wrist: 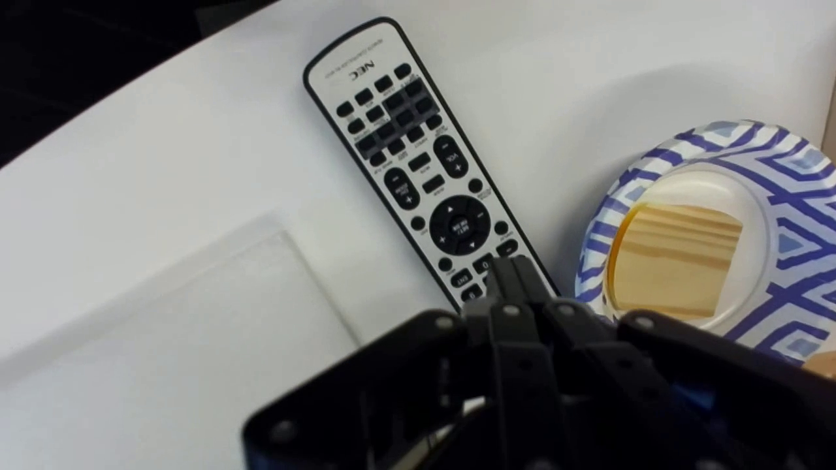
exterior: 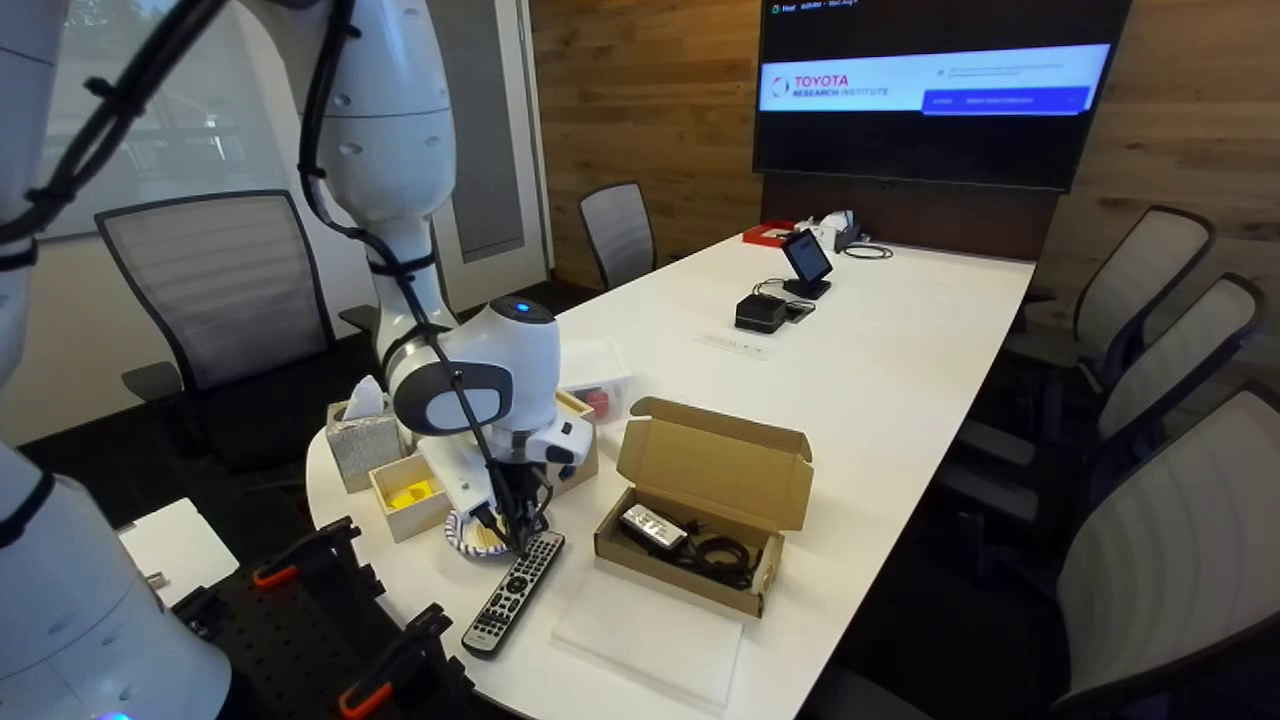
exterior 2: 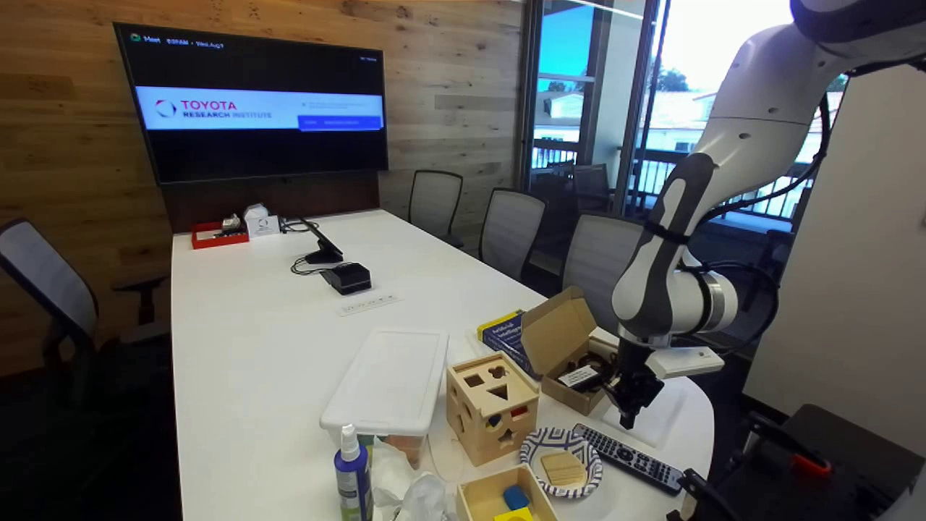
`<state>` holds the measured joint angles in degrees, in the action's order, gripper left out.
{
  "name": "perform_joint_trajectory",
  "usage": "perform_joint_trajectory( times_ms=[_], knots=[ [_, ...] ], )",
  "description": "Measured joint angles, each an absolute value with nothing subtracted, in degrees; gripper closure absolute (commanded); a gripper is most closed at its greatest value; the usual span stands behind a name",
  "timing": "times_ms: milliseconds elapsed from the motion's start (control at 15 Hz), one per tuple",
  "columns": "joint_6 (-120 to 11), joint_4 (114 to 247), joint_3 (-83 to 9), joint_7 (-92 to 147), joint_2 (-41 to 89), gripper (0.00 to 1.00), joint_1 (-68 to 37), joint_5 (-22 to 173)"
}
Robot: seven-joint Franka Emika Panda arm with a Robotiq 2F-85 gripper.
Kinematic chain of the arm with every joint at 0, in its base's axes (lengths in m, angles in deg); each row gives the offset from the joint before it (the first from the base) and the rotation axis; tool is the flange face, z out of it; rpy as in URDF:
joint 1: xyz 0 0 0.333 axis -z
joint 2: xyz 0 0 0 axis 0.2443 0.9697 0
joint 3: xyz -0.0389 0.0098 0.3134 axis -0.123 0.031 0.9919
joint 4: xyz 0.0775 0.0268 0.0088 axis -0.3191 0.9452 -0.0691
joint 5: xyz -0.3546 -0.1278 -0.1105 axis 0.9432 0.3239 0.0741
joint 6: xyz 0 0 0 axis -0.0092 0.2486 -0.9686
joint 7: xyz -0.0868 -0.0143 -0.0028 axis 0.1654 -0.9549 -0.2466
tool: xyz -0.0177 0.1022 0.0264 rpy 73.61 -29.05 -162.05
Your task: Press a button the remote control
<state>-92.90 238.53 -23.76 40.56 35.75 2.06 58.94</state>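
The remote control (wrist: 428, 173), long and slim with a silver face, dark buttons and a black rim, lies flat on the table. It also shows in both exterior views (exterior: 508, 600) (exterior 2: 628, 456). My gripper (wrist: 513, 262) points down with its two fingertips together and nothing between them. In the wrist view the tips overlap the number buttons just past the round pad and hide that end of the remote. In both exterior views the gripper (exterior: 522, 546) (exterior 2: 628, 421) is over the remote's far part. In an exterior view a small gap shows beneath the tips; contact cannot be seen.
A patterned paper plate (wrist: 751, 135) with a piece of wood (exterior 2: 563, 469) lies close beside the remote. A flat white pad (exterior: 650, 635) lies on its other side. An open cardboard box (exterior: 715, 470) holds a power adapter. A wooden shape cube (exterior 2: 477, 427) and a lidded plastic box (exterior 2: 391, 376) stand beyond.
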Motion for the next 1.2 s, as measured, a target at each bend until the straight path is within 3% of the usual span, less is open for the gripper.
perform_joint_trajectory(
  times_ms=[1200],
  knots=[
    [-92.5,234.0,-22.1,40.3,45.3,1.0,5.8,59.7]
  ],
)
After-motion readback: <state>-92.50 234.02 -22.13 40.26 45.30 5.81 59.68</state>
